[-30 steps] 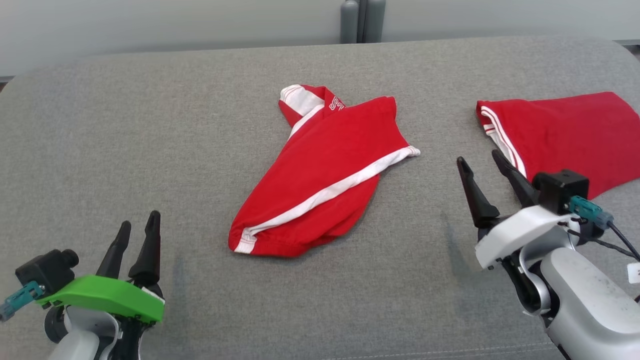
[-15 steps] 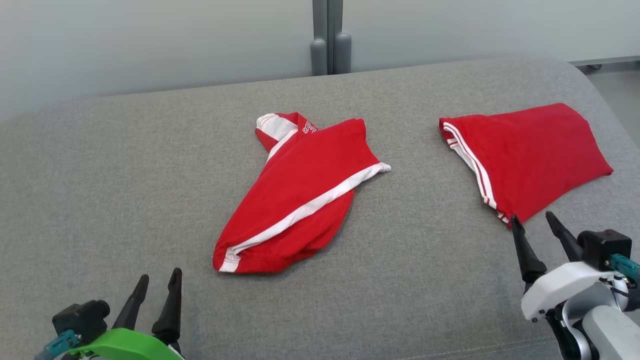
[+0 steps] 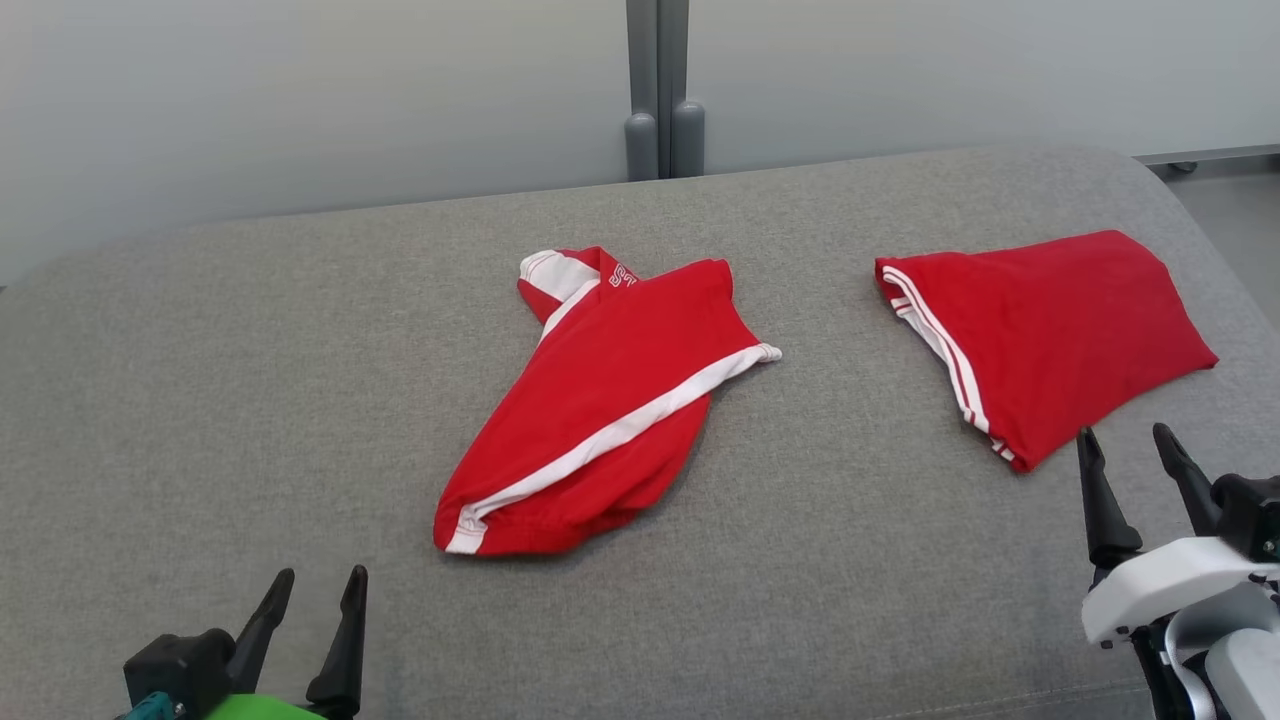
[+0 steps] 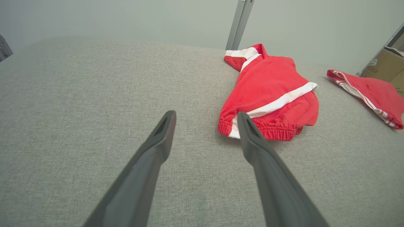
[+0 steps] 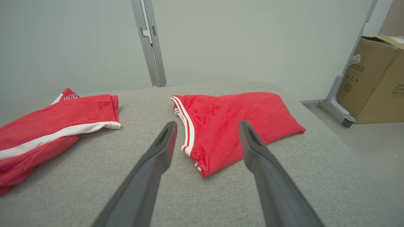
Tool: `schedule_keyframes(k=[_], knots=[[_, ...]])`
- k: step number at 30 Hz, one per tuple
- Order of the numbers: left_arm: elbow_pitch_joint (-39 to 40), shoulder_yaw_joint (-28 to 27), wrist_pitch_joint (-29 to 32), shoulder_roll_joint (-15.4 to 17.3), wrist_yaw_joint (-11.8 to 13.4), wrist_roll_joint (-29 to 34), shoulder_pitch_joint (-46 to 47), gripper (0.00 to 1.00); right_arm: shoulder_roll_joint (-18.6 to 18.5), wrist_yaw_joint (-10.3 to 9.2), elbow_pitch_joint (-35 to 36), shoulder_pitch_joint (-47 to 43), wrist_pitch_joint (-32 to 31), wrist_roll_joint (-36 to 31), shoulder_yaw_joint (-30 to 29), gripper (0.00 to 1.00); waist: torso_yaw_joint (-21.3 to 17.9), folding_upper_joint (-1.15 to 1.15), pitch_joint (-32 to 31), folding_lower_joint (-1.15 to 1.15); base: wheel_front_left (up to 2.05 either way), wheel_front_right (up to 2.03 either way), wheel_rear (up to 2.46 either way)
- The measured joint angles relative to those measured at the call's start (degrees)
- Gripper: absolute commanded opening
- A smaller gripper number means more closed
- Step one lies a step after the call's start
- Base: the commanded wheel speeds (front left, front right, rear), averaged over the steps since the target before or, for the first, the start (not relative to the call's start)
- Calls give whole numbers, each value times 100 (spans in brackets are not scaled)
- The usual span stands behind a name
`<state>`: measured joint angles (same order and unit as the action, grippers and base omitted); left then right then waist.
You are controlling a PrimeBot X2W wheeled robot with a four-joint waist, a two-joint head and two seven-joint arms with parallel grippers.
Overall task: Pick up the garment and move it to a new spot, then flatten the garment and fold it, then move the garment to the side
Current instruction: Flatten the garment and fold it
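A red garment [image 3: 610,400] with a white stripe and an elastic waistband lies crumpled in the middle of the grey cushioned surface; it shows too in the left wrist view [image 4: 268,91] and the right wrist view [image 5: 47,126]. A second red garment [image 3: 1050,335], folded flat with thin white stripes on its edge, lies to the right [image 5: 233,123]. My left gripper [image 3: 320,575] is open and empty at the lower left, well short of the crumpled garment [image 4: 205,115]. My right gripper [image 3: 1123,435] is open and empty just in front of the folded piece [image 5: 207,123].
The grey surface [image 3: 200,400] curves down at its right end. A metal post [image 3: 660,100] stands behind it against a pale wall. A cardboard box [image 5: 372,78] sits on the floor off the right end.
The head camera has tilted up, so the whole picture shifted down. My right gripper has drawn back from the folded garment's edge toward the lower right. Both garments lie as before.
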<state>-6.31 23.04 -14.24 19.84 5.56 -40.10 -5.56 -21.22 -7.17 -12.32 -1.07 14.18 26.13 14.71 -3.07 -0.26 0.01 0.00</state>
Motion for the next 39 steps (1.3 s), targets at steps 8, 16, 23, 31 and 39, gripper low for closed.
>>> schedule_keyframes(k=[8,16,23,31,39], knots=[[154,-188,0,9,9,341,-36,100,331,-1,281,-316,0,-214,3,100,192,0,-4,0,0,0,0],[185,-339,0,-103,51,482,-81,100,372,-1,370,-424,0,-416,36,100,426,0,-32,0,0,0,0],[175,-367,0,-381,46,137,-364,100,364,20,414,-420,0,-563,99,100,546,0,2,0,0,0,0],[365,-141,324,-889,-235,-652,-287,100,348,141,111,61,-81,-613,300,100,597,0,307,0,0,0,0],[458,211,1048,-1255,-404,-1088,512,100,382,255,-10,1264,-364,-744,397,100,664,0,826,0,0,0,0]])
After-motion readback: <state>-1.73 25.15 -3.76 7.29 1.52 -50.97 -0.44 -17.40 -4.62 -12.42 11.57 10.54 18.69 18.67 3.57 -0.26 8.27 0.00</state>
